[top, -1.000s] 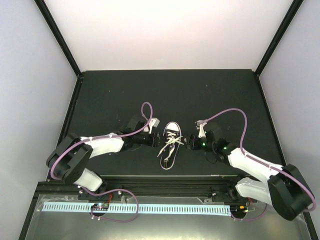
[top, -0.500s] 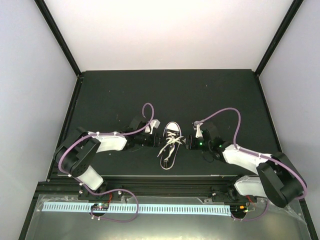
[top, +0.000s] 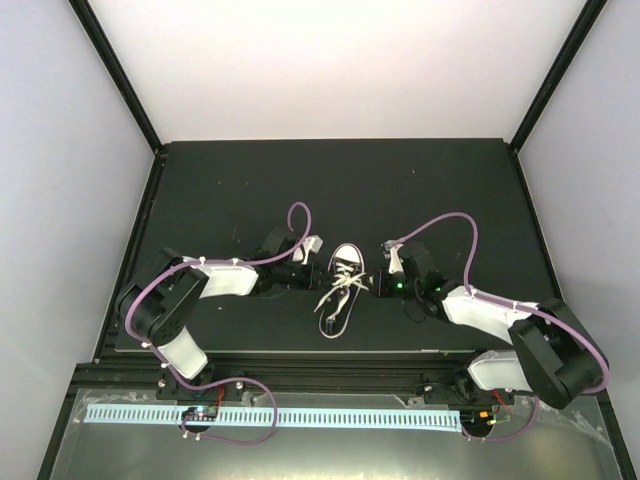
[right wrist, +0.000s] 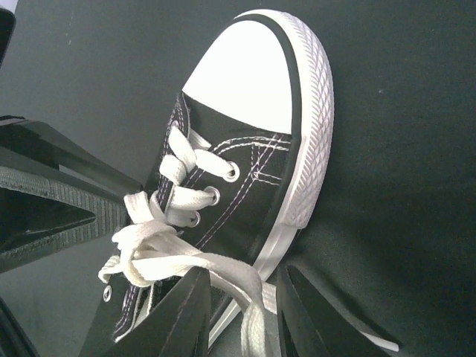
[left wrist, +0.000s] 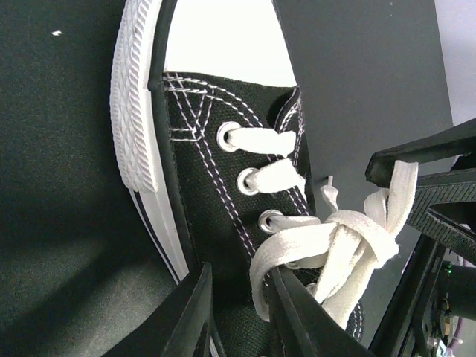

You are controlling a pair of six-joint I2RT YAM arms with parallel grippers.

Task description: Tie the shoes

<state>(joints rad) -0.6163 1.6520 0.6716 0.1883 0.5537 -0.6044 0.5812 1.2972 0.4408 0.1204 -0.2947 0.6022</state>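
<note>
Top view: black table (top: 420, 190) inside white walls, with a white slotted strip (top: 300, 415) along the 6 o'clock edge by the arm bases. A purple cable loops over each arm, one at 10 o'clock (top: 296, 215) and one at 2 o'clock (top: 462, 222) from the shoe. Nothing sits between the arms and the shoe, though each wrist camera has the other arm's black fingers crowding in from across it.

The sneaker (top: 345, 262) is roughly mid-table, upright on its sole, white toe cap at 12 and heel at 6. Its white laces (top: 336, 291) cross in a loose tangle over the tongue and trail off toward 7 o'clock.

The left gripper (top: 314, 281) is tight against the shoe's 9 o'clock side. Its fingers (left wrist: 195, 312) are only a little apart, with one lace strand running between them and lying against one finger, and dark canvas showing in the rest of the gap, so not clamped. The right gripper (top: 372, 286) mirrors it at 3 o'clock: narrow gap and a flat lace strand between its fingers (right wrist: 305, 320), not visibly squeezed either.

Count: one sneaker, two arms, two grippers, two cables, and three eyelets clearly visible in the left wrist view.
</note>
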